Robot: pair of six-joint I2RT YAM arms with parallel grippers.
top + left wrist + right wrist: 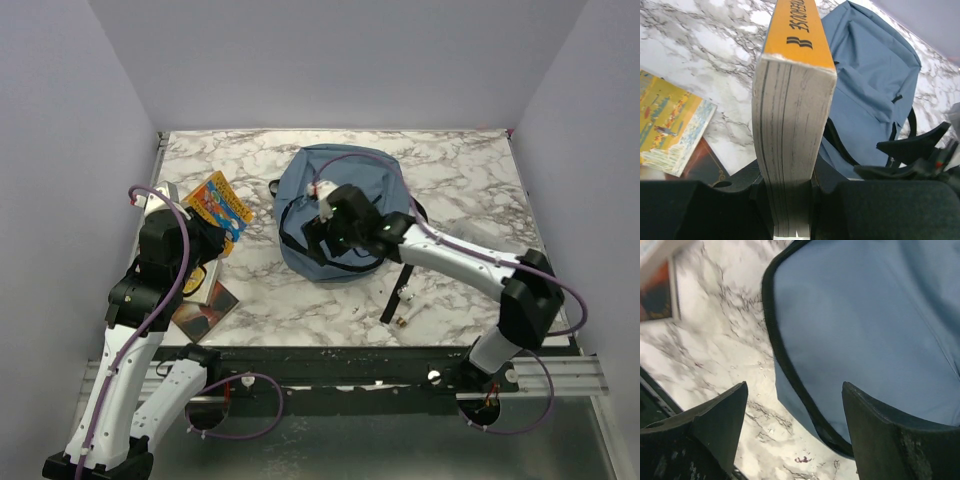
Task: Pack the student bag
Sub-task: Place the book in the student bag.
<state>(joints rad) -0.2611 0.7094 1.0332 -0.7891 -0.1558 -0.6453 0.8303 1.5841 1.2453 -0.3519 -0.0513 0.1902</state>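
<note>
The book (pixel 790 125) between the left gripper's (pixel 788 200) fingers is showing black lettering along its orange spine, partly cropped, but "HOUSE" can be read.

Top: you look steeply down from high behind the near edge, whole surface (pixel 300 300) framed | Left wrist: close, along a book (pixel 790 125) toward the bag (pixel 870 75) | Right wrist: nearest, over the bag's rim | Shared: bag, all three

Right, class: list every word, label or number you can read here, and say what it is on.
Orange spine of the thick book in the left pincer: black lettering, sideways, cut off, "HOUSE" readable.
Cover of the colourful booklet: print too small.
On the student bag: none seen.
</note>
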